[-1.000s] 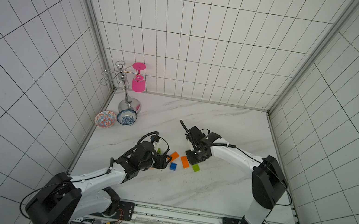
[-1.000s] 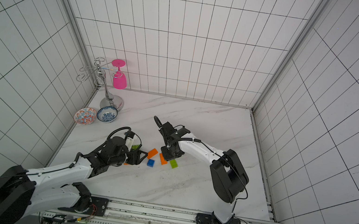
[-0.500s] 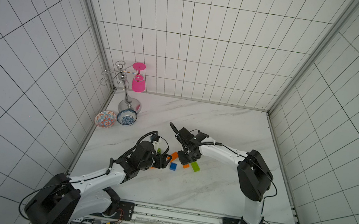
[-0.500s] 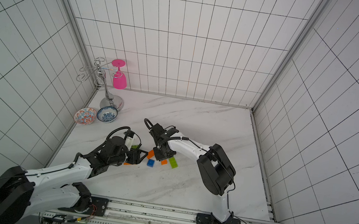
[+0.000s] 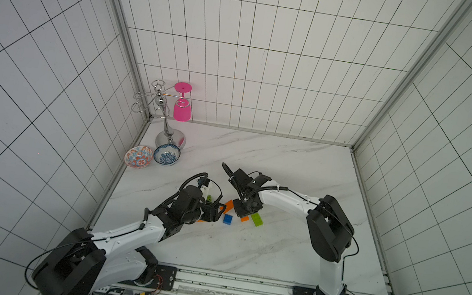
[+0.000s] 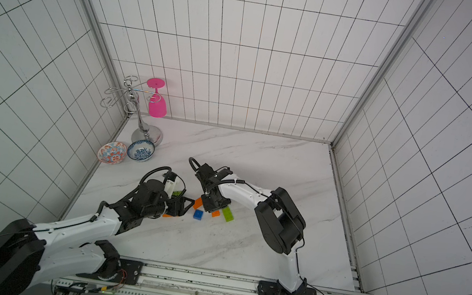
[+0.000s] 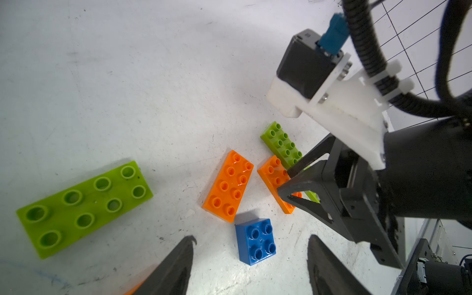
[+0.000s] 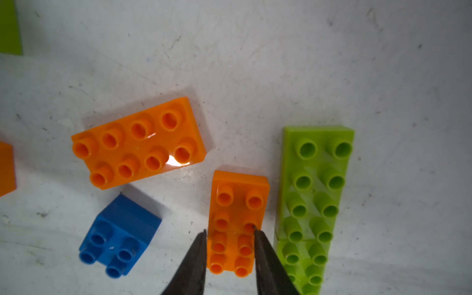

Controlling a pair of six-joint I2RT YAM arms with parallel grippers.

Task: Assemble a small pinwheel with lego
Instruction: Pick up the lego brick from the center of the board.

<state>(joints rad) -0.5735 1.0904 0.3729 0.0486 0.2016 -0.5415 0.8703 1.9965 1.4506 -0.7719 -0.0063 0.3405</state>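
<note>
Plastic bricks (image 7: pixel 228 186) lie scattered, no pinwheel yet; our right gripper (image 8: pixel 229 229) straddles one orange brick (image 8: pixel 238 201), our left gripper (image 7: pixel 251 238) gapes empty.

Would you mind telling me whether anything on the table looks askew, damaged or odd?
Nothing looks damaged or spilled. Lying loose at mismatched angles are the blue square brick, a free orange brick and a lime-green brick. The right gripper is part open over a second orange brick. The marble tabletop is scuffed with dark specks.
</note>
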